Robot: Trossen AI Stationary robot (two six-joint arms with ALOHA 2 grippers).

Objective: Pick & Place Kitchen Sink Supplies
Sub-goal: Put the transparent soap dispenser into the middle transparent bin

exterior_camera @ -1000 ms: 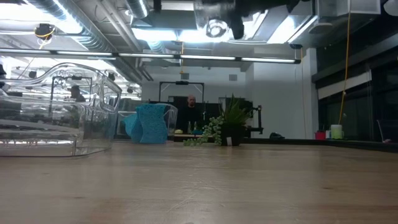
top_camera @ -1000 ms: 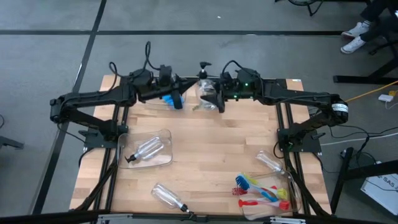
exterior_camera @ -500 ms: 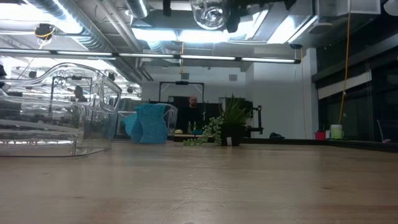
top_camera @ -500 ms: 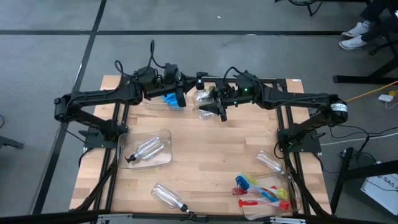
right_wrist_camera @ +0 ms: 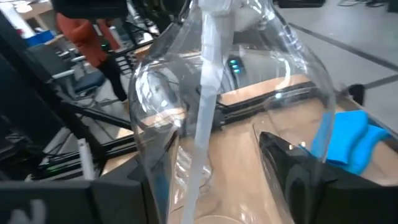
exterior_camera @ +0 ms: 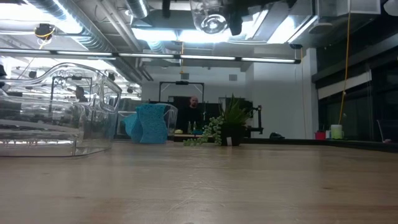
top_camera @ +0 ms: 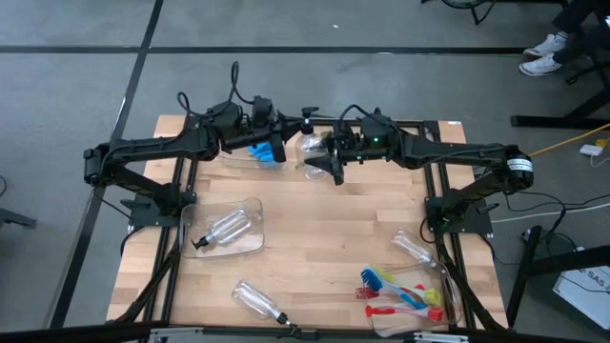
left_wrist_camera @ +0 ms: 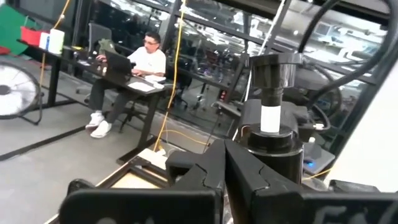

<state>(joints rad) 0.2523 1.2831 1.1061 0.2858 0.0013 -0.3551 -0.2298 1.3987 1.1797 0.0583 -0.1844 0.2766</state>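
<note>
Bottle (right_wrist_camera: 211,118), clear, light and slippery, sits clamped in the right gripper (top_camera: 329,160) round its body; left gripper (top_camera: 272,151) shut, empty.

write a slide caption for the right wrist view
Right gripper holding a clear bottle above the table's far edge, with the blue sponge beyond.

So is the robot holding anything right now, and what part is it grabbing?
Yes. The right end effector holds a clear bottle by its body, up over the table's far edge. The left end effector is shut and holds nothing.
</note>
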